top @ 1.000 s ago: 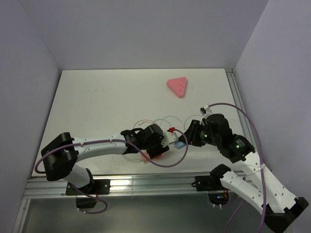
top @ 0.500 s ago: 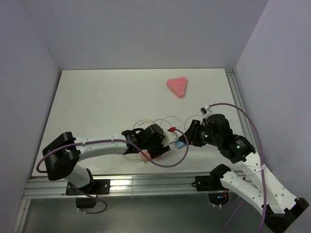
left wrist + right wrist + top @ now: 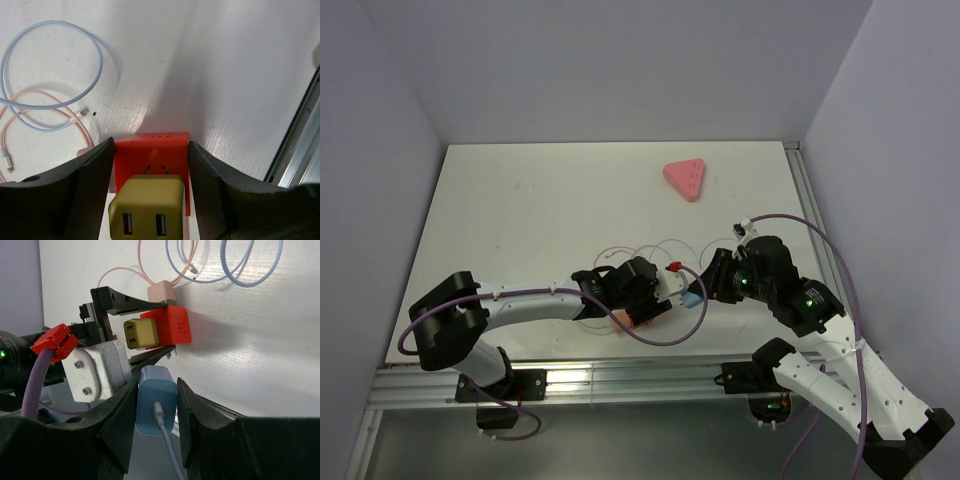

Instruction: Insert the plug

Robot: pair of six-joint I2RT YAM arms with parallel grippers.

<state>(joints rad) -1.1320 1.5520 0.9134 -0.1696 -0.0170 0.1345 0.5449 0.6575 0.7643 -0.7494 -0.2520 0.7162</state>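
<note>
My right gripper (image 3: 156, 385) is shut on the light-blue plug (image 3: 156, 400), whose thin cable trails from its rear face. In the top view the plug (image 3: 691, 298) hangs just right of my left gripper (image 3: 638, 300). My left gripper (image 3: 150, 147) is part open around an orange-red cube block (image 3: 151, 155), with a finger on each side. A yellow charger (image 3: 146, 210) is plugged into that block. In the right wrist view the block (image 3: 172, 330) and the yellow charger (image 3: 141, 333) sit above the plug, apart from it, with one left finger (image 3: 150, 356) between them.
A pink triangular socket strip (image 3: 686, 178) lies at the far right of the white table. Loops of light-blue cable (image 3: 50, 65) and pink cable (image 3: 30, 115) lie beside the block. A small pink charger (image 3: 160, 292) touches the block. A metal rail (image 3: 300, 145) runs along the near edge.
The left arm has shifted very slightly to the right. The left gripper has opened a little; the right grip is unchanged.
</note>
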